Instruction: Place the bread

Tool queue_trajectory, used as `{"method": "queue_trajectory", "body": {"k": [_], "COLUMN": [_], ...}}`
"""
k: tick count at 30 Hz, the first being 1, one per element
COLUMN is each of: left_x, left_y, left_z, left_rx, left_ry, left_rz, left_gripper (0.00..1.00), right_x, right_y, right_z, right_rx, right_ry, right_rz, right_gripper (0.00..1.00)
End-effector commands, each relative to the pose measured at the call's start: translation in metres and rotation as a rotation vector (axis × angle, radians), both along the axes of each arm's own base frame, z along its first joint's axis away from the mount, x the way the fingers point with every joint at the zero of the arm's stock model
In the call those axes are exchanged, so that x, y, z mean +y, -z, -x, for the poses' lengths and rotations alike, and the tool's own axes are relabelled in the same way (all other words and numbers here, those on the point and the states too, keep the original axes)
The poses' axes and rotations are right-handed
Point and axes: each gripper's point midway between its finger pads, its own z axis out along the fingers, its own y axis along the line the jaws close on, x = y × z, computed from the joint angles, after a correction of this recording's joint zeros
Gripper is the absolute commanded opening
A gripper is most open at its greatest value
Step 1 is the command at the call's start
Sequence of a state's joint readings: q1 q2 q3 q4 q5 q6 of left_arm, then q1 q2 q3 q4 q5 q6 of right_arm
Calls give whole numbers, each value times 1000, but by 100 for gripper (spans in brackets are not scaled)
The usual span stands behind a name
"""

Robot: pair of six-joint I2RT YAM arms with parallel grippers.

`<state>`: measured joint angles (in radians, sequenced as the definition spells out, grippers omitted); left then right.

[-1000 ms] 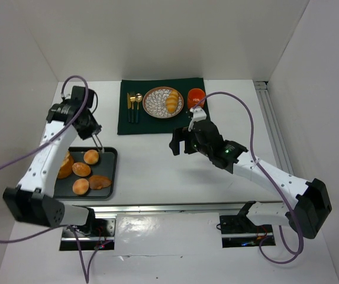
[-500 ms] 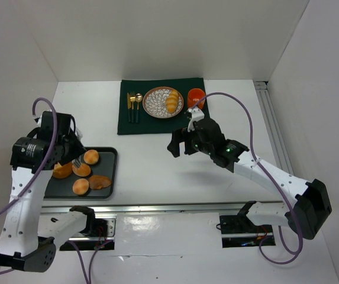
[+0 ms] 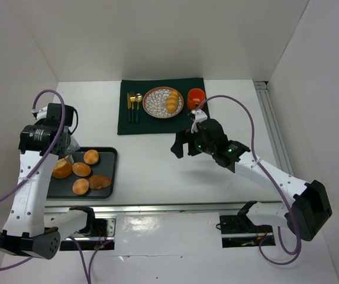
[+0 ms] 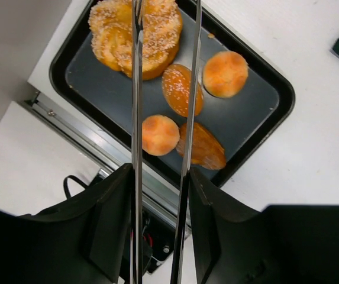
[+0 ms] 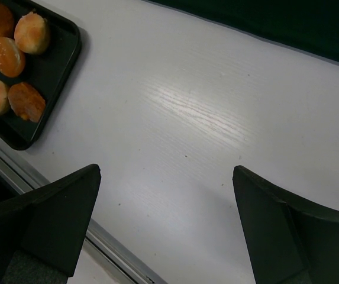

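A black tray [image 4: 264,112] holds the bread: a large sesame loaf [image 4: 157,35], an oval piece [image 4: 178,89], two round buns [image 4: 225,73] and a flat brown piece [image 4: 207,148]. My left gripper [image 4: 160,177] is part open, holding metal tongs [image 4: 137,118], and hangs above the tray [image 3: 111,171]. The blades stand apart and point over the loaf [image 3: 62,169], and their tips run out of the wrist view. A ridged roll [image 3: 173,101] lies on a patterned plate [image 3: 154,103]. My right gripper [image 5: 164,171] is open and empty above bare table right of the tray [image 5: 68,53].
The plate sits on a dark green mat [image 3: 128,124] at the back, with gold cutlery [image 3: 134,103] to its left and an orange cup [image 3: 196,96] to its right. A metal rail [image 3: 157,207] runs along the table's near edge. White walls close in three sides.
My left arm has swung from the tray's far side out to the left, and the tongs now hang over the tray's left part. The right gripper has barely moved.
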<state>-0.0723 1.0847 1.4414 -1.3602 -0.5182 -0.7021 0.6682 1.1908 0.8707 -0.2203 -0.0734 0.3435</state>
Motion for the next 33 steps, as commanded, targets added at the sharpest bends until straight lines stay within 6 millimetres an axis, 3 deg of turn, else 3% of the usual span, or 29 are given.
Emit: {"method": "queue_trajectory", "body": {"k": [1,12,26,33], "left_x": [19,12,13,17], "left_y": [-3,28,71,77], "left_z": [4,-15,-17,-17], "left_rx": [31,176,281,301], "left_ry": [-31,-25,-59,-92], "left_rz": [-85,-55,-8,-15], "left_gripper": [53,57,61,61], "right_x": [6,1,-5,-6], "right_y": [-23,-12,-10,-6], "right_z": [-6,-6,-12,-10], "right_rx": [-69,-46,-40,-33], "right_ry": [-17,-3,7,7], "right_rz": [-65,-63,-88,-83], "right_gripper": [100,100,100,100]}}
